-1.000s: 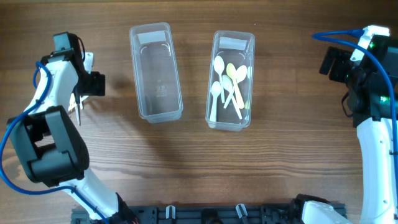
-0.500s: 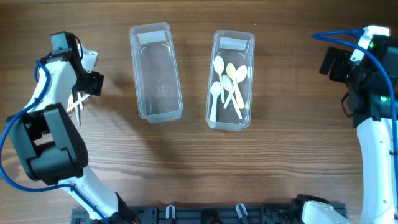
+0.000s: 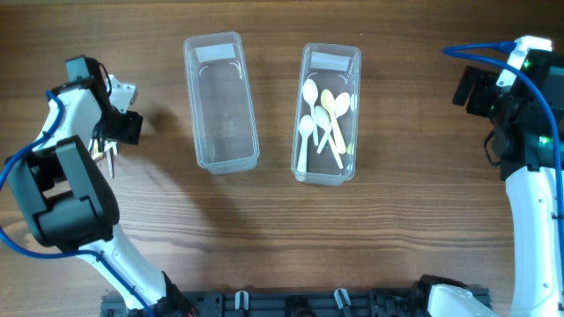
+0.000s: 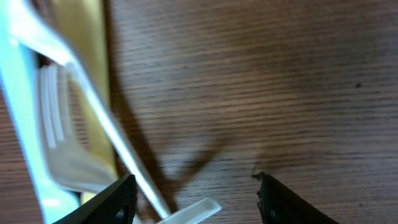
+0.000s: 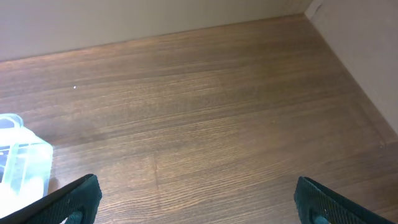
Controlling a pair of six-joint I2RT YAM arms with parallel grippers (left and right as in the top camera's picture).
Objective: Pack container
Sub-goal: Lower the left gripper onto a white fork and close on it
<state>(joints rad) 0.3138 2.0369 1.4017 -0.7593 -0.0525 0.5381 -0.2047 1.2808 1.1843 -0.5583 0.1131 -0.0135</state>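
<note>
left gripper [image 4: 193, 186]: spread open, nothing is held.
white plastic forks [image 4: 62, 158]: laid on the wooden table [image 3: 397, 220] just beside one finger, handles slanted towards the jaw gap.
clear empty plastic container [image 3: 220, 101]: set well apart.
right gripper [image 5: 199, 199]: opened, empty, farthest; left arm is nearer.

**Counter layout: two containers, cutlery to one side**

Two containers stand side by side mid-counter [image 3: 397, 220], long sides parallel, a gap between them. Left container [image 3: 220, 101] sits just left of centre. Right container [image 3: 328, 113] holds the spoons [image 3: 324, 119], which lie crossed over one another. Cutlery pile [image 3: 107, 151] lies on the counter well left of the left container, beneath the left end effector [image 4: 196, 202]. Right end effector [image 5: 199, 202] is at the far right edge, well apart from the right container.
</note>
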